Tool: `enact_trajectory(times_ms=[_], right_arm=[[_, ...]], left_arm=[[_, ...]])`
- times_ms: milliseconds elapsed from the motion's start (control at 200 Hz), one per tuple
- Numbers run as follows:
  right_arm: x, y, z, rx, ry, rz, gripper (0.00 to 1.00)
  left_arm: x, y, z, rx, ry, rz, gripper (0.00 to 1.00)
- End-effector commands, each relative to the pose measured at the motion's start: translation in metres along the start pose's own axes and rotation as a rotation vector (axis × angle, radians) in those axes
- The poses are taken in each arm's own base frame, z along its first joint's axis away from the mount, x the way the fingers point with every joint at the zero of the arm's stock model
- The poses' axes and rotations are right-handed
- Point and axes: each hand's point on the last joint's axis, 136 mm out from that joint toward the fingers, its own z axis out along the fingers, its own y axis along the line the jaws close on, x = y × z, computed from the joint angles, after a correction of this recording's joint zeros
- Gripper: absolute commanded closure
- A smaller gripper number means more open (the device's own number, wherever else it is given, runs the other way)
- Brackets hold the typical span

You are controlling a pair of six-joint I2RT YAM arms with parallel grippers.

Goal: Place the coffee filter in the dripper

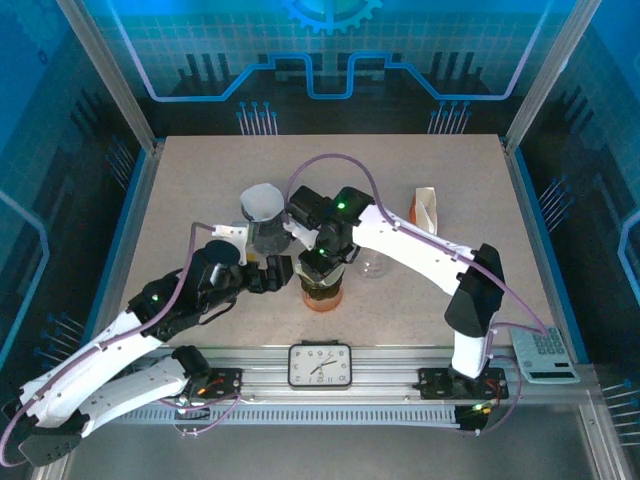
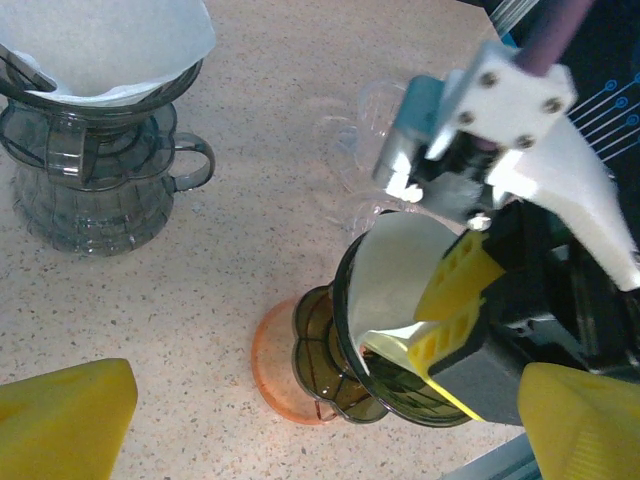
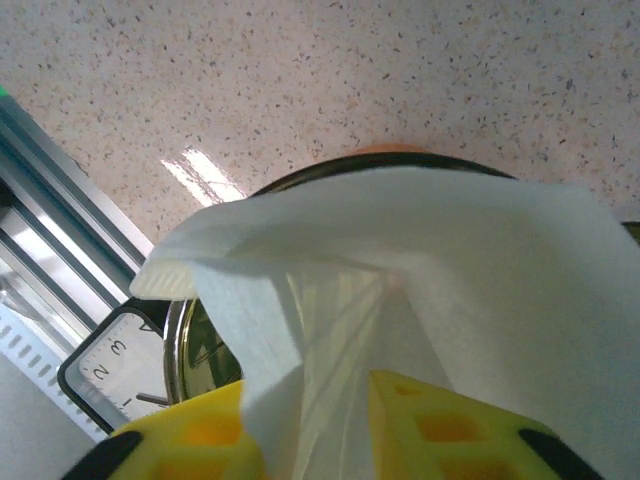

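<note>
Straddling the pleated white paper filter (image 3: 420,250), the yellow-fingered right tool (image 3: 318,405) stands slightly parted.

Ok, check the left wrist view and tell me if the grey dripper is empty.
No, a white filter sits inside the grey dripper, flaring above its rim.

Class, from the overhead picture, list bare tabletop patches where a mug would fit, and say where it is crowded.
Bare: the far strip of table behind the grey dripper; the right side between the carton and the table's edge; the near patch between the dark dripper and the right arm. Crowded: the middle, around both drippers and the clear cup.
</note>
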Motion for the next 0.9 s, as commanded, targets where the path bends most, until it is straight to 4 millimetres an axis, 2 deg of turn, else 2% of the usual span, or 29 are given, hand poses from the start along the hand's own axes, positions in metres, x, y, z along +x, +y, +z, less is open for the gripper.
enact_trajectory(times_ms=[0, 180, 290, 505, 715, 896], right_arm=[[-0.003, 0.010, -0.024, -0.030, -0.099, -0.010, 0.66], [-0.003, 0.012, -0.040, -0.050, -0.193, -0.004, 0.49], [0.000, 0.011, -0.052, -0.050, -0.247, 0.000, 0.43], [0.008, -0.019, -0.072, 0.025, -0.392, 0.096, 0.34], [0.023, -0.049, -0.073, 0.084, -0.424, 0.169, 0.31], [0.028, -0.064, -0.064, 0.076, -0.415, 0.209, 0.29]], left_arm=[[0.001, 0.007, -0.003, -0.016, 0.002, -0.032, 0.01], [-0.004, 0.005, -0.003, 0.005, -0.005, -0.074, 0.08], [-0.001, 0.002, 0.004, 0.019, 0.027, -0.095, 0.11], [0.003, -0.015, 0.035, 0.031, 0.157, -0.071, 0.14], [0.004, -0.026, 0.060, 0.002, 0.271, -0.007, 0.13], [0.023, -0.029, 0.066, 0.014, 0.380, 0.007, 0.26]])
